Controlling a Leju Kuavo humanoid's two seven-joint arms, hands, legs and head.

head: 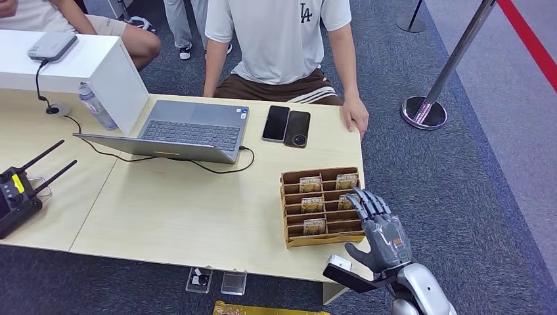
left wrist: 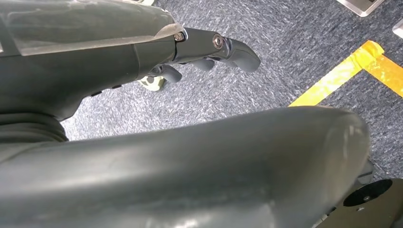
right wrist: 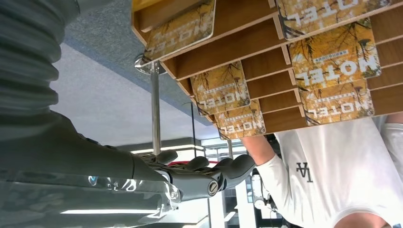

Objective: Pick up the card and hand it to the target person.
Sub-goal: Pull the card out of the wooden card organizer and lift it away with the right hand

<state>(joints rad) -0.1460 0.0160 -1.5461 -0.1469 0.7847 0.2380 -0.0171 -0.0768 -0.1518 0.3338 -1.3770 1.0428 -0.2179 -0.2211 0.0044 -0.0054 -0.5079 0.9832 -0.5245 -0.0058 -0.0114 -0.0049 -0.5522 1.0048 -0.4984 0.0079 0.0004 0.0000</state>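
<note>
A wooden card rack (head: 289,210) stands near the table's front right corner, with several yellow HOTEL cards (head: 312,205) upright in its slots. My right hand (head: 381,226) hovers at the rack's right side, its fingers stretched out over the rightmost cards and holding nothing. The right wrist view shows the cards (right wrist: 332,59) close by, with the right hand (right wrist: 199,175) apart from them. A person in a white T-shirt (head: 279,33) sits across the table, one hand (head: 355,117) on its edge. My left hand (left wrist: 209,52) hangs over the carpet, holding nothing.
An open laptop (head: 187,131) and two phones (head: 286,125) lie behind the rack. Farther left are a water bottle (head: 96,107), a white box (head: 85,62) and a black remote controller (head: 16,193). A stanchion base (head: 423,111) stands on the carpet to the right. A second person (head: 125,33) sits at far left.
</note>
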